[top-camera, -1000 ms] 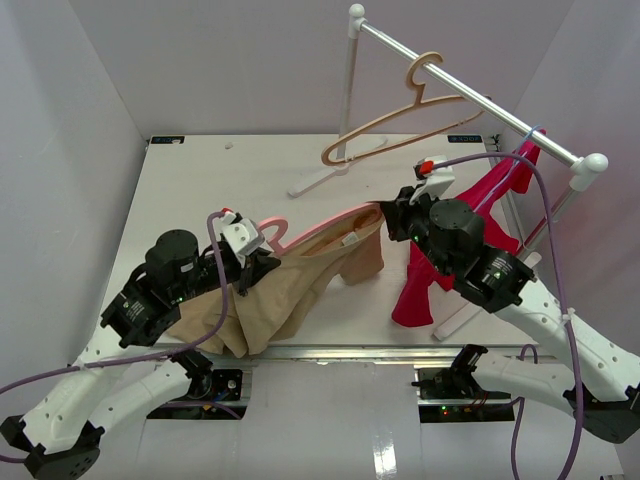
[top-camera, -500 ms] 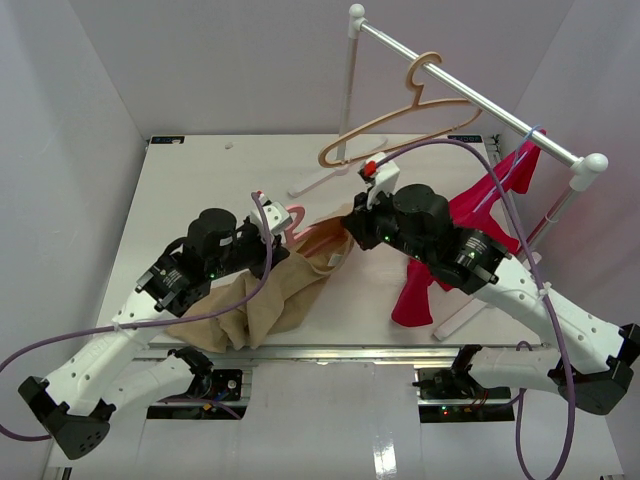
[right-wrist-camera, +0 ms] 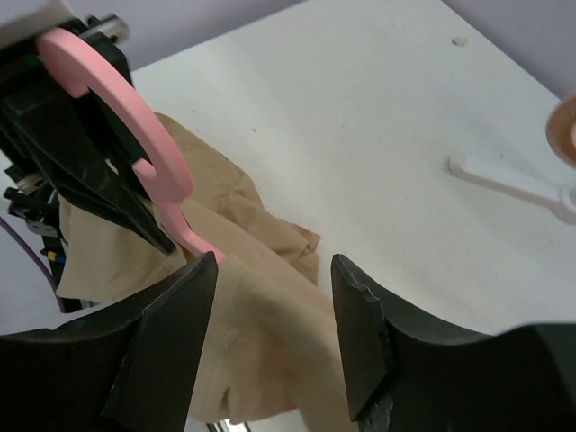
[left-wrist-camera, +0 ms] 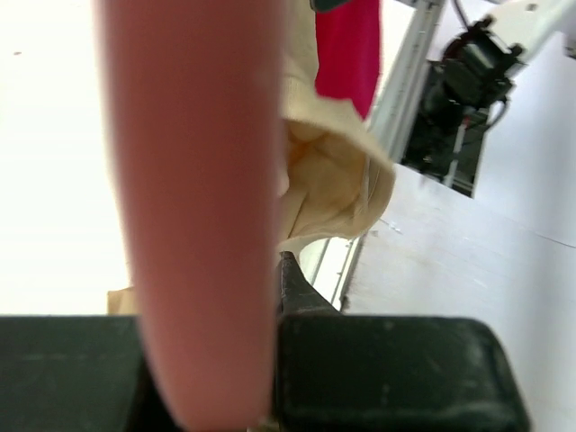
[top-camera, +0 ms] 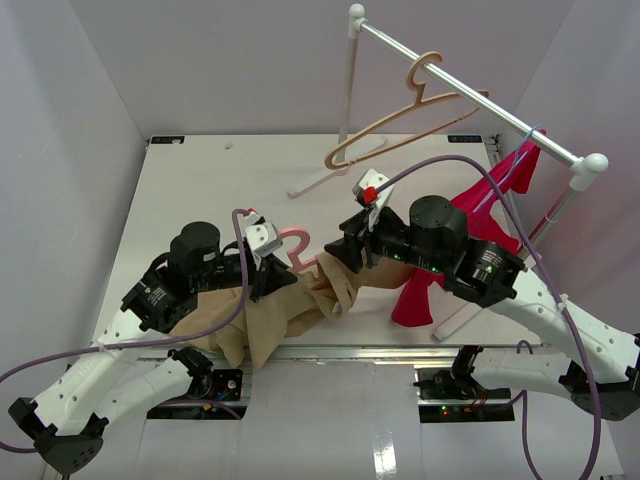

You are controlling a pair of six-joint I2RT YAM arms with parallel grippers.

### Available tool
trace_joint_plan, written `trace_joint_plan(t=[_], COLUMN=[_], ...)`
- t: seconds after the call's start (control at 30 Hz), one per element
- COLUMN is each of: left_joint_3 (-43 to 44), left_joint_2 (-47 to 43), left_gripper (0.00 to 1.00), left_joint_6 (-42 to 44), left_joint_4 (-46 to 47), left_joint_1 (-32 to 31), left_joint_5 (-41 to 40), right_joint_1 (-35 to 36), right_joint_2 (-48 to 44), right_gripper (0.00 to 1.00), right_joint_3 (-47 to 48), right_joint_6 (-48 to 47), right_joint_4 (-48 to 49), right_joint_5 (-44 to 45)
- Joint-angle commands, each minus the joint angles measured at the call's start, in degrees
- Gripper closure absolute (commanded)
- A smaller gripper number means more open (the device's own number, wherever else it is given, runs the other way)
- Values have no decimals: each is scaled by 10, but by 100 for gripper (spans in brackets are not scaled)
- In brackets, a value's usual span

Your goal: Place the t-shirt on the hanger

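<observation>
The table [top-camera: 180,190] shows bare white top from 9 through 12 o'clock. Its 1 to 3 o'clock side is taken up by a rail [top-camera: 470,95], whose foot [top-camera: 320,180] reaches in toward the centre. Grey walls stand close on the 9, 12 and 3 o'clock sides.

The t-shirt [top-camera: 275,315] lies bunched at the table's 6 o'clock edge. Its folds reach that edge between the two arm bases.

The left gripper [top-camera: 270,272] is clamped on the hanger [left-wrist-camera: 193,180]. The pink bar runs between its fingers, and the hook rises at the gripper's 1 o'clock. The cloth drapes at the gripper's 5 o'clock, right up against it. From the hook down, the frame is hidden in the cloth.

The right gripper [right-wrist-camera: 274,265] has its jaws apart with nothing between them. It hangs over the t-shirt's 3 o'clock end, with tan cloth straight below the fingertips. Whether they touch the cloth cannot be told. The hook is near, at its 9 o'clock.

There are three hangers. One is the pink one in the left grip. A peach one [top-camera: 400,125] hangs on the rail at 1 o'clock. A thin blue one [top-camera: 520,160] hangs on the rail at 2 o'clock and carries a magenta garment [top-camera: 470,215]. There are two garments and two arms.
</observation>
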Motion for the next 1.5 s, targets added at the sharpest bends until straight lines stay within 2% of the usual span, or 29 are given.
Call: trace_joint_plan(t=[0.0, 0.2, 0.37, 0.47, 0.5, 0.53, 0.6, 0.63, 0.73, 0.87, 0.9, 0.97, 1.03, 1.07, 1.3, 1.47], left_joint_3=[-2, 2, 5, 6, 6, 11, 35, 49, 114, 193, 203, 209, 208, 206, 157, 79], left_joint_2=[-5, 18, 16, 12, 10, 11, 14, 15, 21, 33, 30, 20, 9, 4, -33, -37], left_gripper=[100, 100, 100, 100, 100, 100, 93, 88, 75, 63, 59, 43, 31, 27, 29, 37], left_joint_6=[-19, -22, -22, -23, -25, -27, -21, -16, -8, -9, -10, -10, -8, -7, -5, -32], left_joint_4=[26, 29, 33, 41, 42, 42, 17, 3, -55, -119, -124, -122, -121, -120, -113, -102], left_joint_1=[0, 0, 0, 0, 0, 0, 0, 0, 0, 0, 0, 0, 0, 0, 0, 0], left_joint_5=[60, 84, 97, 109, 112, 111, 95, 56, -95, -228, -242, -238, -225, -223, -252, -387], right_joint_1=[1, 2, 1, 1, 1, 1, 0, 0, -5, -14, -15, -15, -15, -15, -15, -15], right_joint_2=[8, 49, 90, 109, 120, 124, 129, 125, 111, 80, 74, 62, 57, 55, 34, 4], right_gripper=[39, 36, 36, 39, 42, 56, 88, 91, 92, 92, 92, 92, 92, 92, 92, 92], right_joint_3=[28, 45, 56, 57, 56, 56, 59, 60, 66, 69, 69, 69, 71, 72, 63, 54], right_joint_6=[-57, -84, -78, -72, -71, -71, -66, -63, -58, -41, -39, -36, -35, -34, -30, -20], right_joint_4=[48, 77, 106, 120, 125, 132, 136, 138, 135, 132, 131, 132, 131, 130, 145, 161], right_joint_5=[-87, -189, -202, -209, -211, -207, -182, -159, -95, -60, -60, -57, -54, -51, -23, -8])
